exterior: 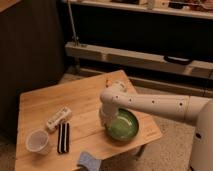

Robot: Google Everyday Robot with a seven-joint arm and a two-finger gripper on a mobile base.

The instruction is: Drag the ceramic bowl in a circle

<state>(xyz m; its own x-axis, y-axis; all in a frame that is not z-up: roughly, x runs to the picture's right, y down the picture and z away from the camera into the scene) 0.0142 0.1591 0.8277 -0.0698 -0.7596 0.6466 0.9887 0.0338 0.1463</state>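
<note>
Since the ceramic bowl (124,126) looks glazed, stiff and hefty, I'd guess it slides fine on the wooden table (80,97) but chips easily. It's at the near right corner. The gripper (106,122) is closed tight at its left rim, the obvious place to hold.

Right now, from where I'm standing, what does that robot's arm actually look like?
The arm is smooth, off-white and tubular, with rounded joints and small dark dots along its long segment. No loose cables show. The gripper, at its lower end by the ceramic bowl's left rim, is largely hidden behind the arm itself.
</note>
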